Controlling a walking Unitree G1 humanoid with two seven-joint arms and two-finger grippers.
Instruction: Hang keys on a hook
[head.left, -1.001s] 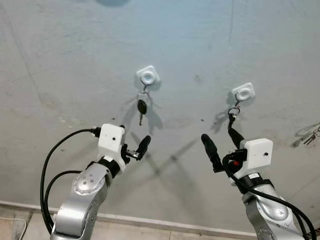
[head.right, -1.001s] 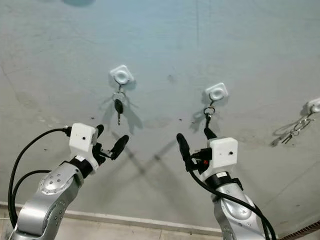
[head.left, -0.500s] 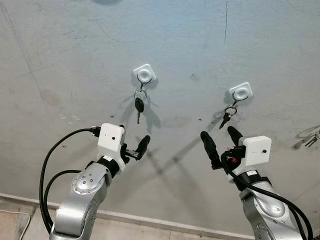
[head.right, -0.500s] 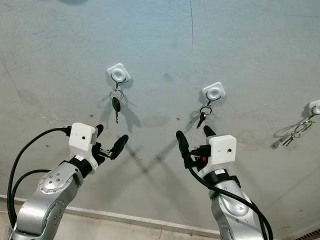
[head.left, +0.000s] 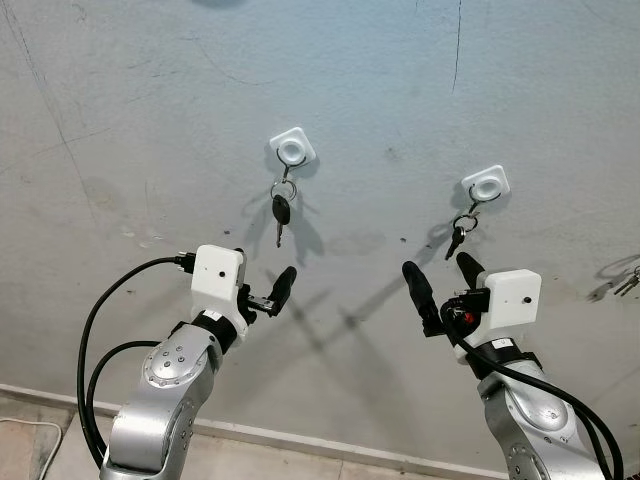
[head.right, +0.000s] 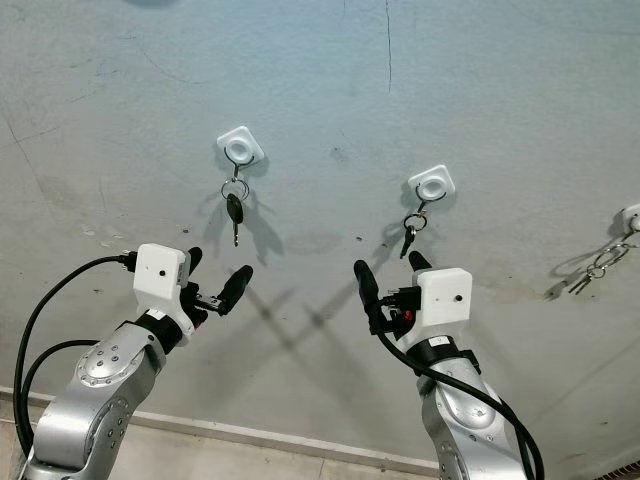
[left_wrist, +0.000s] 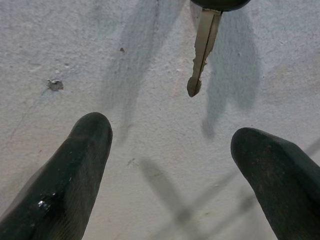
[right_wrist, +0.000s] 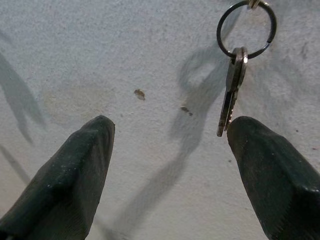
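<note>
Keys hang from two white square wall hooks on the grey plaster wall (head.left: 150, 90): a black-headed key (head.left: 281, 212) under the left hook (head.left: 292, 149), a small silver key on a ring (head.left: 457, 237) under the right hook (head.left: 486, 184). Below them, the left hand (head.left: 262, 293) and right hand (head.left: 435, 280) both have fingers spread, holding nothing. The left wrist view shows that key's silver blade (left_wrist: 202, 47) above the parted fingers (left_wrist: 75, 170). The right wrist view shows the ringed key (right_wrist: 232, 85) beside one fingertip (right_wrist: 270, 170).

A grey, stained plaster wall (head.left: 150, 90) with a thin crack (head.left: 457, 45), meeting pale floor (head.left: 30, 455) below.
</note>
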